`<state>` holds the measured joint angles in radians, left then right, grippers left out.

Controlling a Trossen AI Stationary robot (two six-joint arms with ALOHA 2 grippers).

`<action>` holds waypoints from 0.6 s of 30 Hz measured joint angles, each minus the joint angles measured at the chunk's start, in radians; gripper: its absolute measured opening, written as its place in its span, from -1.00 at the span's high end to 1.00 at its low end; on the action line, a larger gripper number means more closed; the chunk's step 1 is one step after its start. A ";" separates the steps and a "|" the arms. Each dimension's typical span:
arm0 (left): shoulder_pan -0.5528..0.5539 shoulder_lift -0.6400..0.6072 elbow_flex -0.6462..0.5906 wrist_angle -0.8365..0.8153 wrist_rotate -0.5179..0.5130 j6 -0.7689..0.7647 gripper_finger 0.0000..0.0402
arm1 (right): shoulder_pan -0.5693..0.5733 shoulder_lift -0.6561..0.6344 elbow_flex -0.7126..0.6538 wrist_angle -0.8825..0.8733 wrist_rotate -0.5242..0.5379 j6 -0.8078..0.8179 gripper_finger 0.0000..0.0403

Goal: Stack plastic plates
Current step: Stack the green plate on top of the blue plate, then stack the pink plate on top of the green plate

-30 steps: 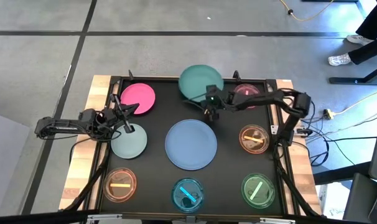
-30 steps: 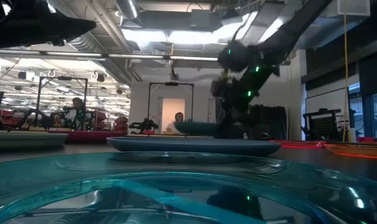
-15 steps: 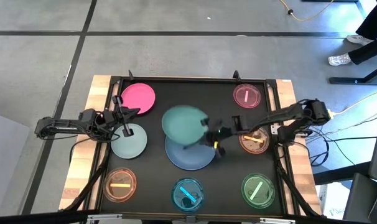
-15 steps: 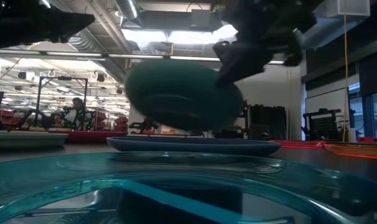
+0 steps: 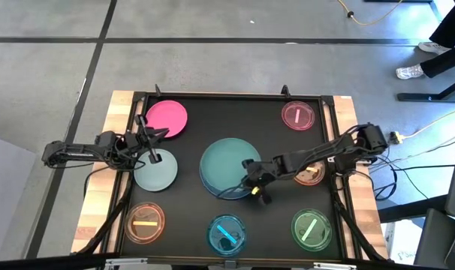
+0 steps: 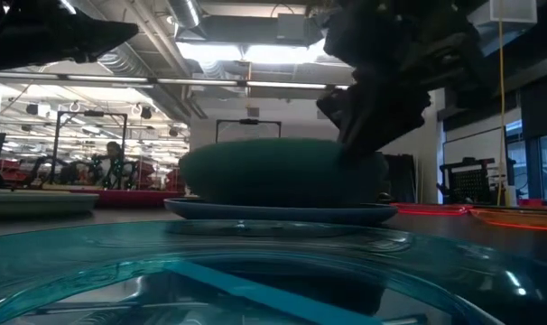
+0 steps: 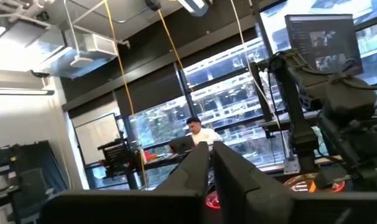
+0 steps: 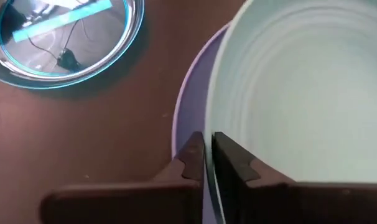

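Your right gripper (image 5: 255, 182) pinches the teal plate's (image 5: 229, 163) rim over the pale-blue plate (image 5: 226, 193) mid-table; cyan plate (image 5: 226, 233) nearby. Left gripper (image 5: 150, 142), fingers nearly together, hovers above the grey-green plate (image 5: 157, 172).

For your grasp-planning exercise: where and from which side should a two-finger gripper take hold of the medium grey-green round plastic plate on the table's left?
Grip the thin raised rim of the grey-green plate, pinching it edge-on from the left, where the left gripper hovers. The plate lies flat, so only its rim offers a hold.
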<state>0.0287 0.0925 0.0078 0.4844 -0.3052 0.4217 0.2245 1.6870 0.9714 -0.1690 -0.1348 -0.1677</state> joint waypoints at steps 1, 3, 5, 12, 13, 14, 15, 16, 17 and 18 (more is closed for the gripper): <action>0.000 0.000 0.000 0.000 0.001 0.000 0.84 | 0.000 0.001 0.000 0.001 0.001 0.016 0.76; 0.000 0.000 0.000 0.001 -0.001 0.000 0.76 | 0.001 -0.002 0.003 -0.003 0.002 0.053 0.61; 0.000 0.000 0.000 -0.001 -0.005 -0.001 0.66 | 0.000 -0.016 0.022 -0.042 -0.012 0.064 0.45; 0.000 0.013 0.025 -0.039 -0.115 -0.078 0.44 | 0.038 -0.120 0.064 -0.089 -0.042 0.036 0.07; 0.000 0.020 0.037 -0.065 -0.130 -0.088 0.43 | 0.046 -0.134 0.057 -0.082 -0.018 0.024 0.05; 0.000 0.033 0.055 -0.096 -0.146 -0.101 0.42 | 0.049 -0.150 0.047 -0.066 0.002 0.009 0.03; 0.000 0.046 0.075 -0.131 -0.164 -0.108 0.42 | 0.049 -0.163 0.037 -0.041 0.016 0.002 0.02; 0.000 0.063 0.095 -0.172 -0.186 -0.122 0.42 | 0.047 -0.175 0.024 -0.014 0.028 -0.005 0.01; 0.001 0.089 0.120 -0.210 -0.209 -0.144 0.42 | 0.043 -0.186 0.008 0.002 0.031 -0.015 0.01; 0.003 0.114 0.141 -0.253 -0.240 -0.171 0.42 | 0.042 -0.194 -0.006 0.018 0.037 -0.023 0.01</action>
<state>0.0320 0.2064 0.1484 0.2310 -0.5451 0.2503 0.2665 1.4927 0.9659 -0.1511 -0.0981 -0.1908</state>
